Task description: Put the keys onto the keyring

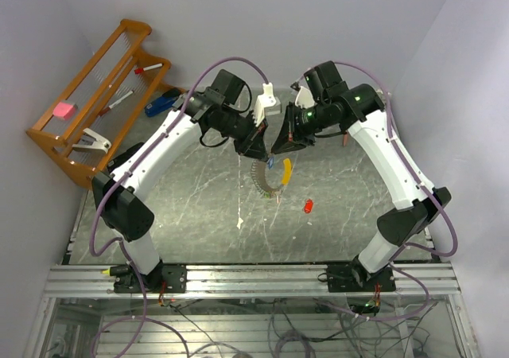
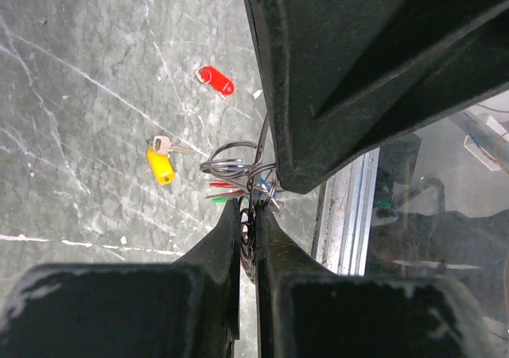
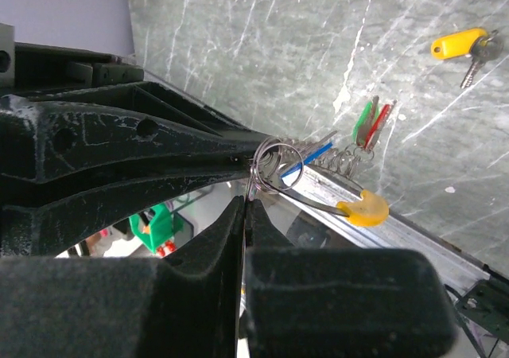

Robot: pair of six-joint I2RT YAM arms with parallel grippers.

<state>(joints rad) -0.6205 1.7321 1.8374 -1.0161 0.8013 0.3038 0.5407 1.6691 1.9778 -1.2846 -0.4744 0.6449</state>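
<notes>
Right wrist view: left end effector (image 2: 248, 229) and right end effector (image 3: 243, 213) both pinch the coiled silvery wire keyring (image 3: 270, 161) above the scratched, marbled grey counter (image 3: 262, 48).

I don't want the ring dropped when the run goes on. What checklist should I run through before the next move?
1. Left gripper shut on the thin silvery wire keyring: ok.
2. Right gripper shut on that ring: ok.
3. Blue-tagged key and green-tagged key hang on it: ok.
4. Yellow-tagged key and loose red-tagged key threaded: not ok, both lie on the grey marbled table.
5. A gripper free to fetch them: not ok.
6. Ring's gap open for threading: cannot tell.
</notes>
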